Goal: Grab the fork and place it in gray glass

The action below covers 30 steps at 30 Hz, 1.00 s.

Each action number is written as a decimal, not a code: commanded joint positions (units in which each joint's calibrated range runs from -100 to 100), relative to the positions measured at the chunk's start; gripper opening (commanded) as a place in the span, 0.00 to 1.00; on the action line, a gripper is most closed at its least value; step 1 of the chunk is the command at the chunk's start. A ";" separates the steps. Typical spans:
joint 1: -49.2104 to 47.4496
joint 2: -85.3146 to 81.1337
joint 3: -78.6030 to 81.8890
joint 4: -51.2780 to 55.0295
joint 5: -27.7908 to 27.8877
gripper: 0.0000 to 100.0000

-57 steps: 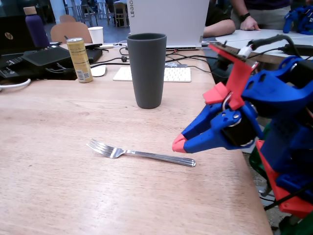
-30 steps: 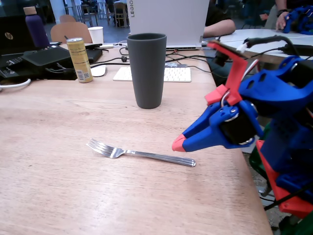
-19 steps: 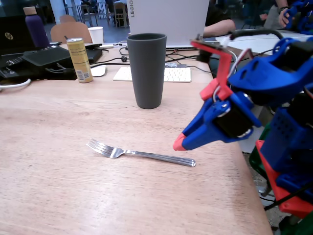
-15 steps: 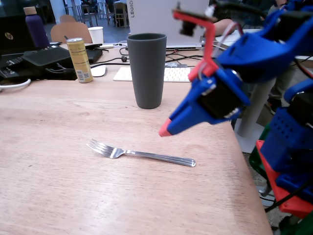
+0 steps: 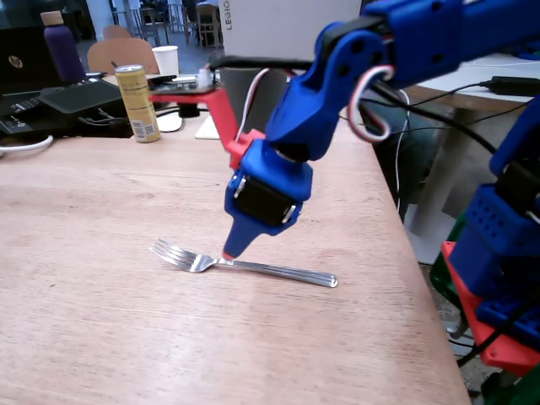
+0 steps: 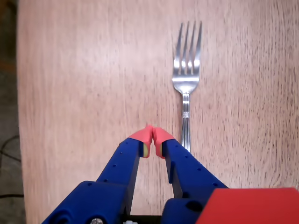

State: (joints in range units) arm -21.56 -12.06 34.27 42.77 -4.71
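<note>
light wooden table (image 5: 101,253); behind it a yellow can (image 5: 138,103), a purple bottle (image 5: 63,46), wooden chairs (image 5: 122,52).

The place looked like an office or shared workspace. Along the far edge of the wooden table (image 5: 101,194) sat an HP laptop (image 5: 21,63), a purple bottle (image 5: 63,46), a yellow drink can (image 5: 137,103) and cables. Beyond the far left corner stood chairs (image 5: 122,52).
</note>
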 commanded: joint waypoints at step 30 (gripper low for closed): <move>4.98 -9.04 -11.09 18.56 6.20 0.00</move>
State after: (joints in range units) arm -14.98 -19.41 24.89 61.99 1.29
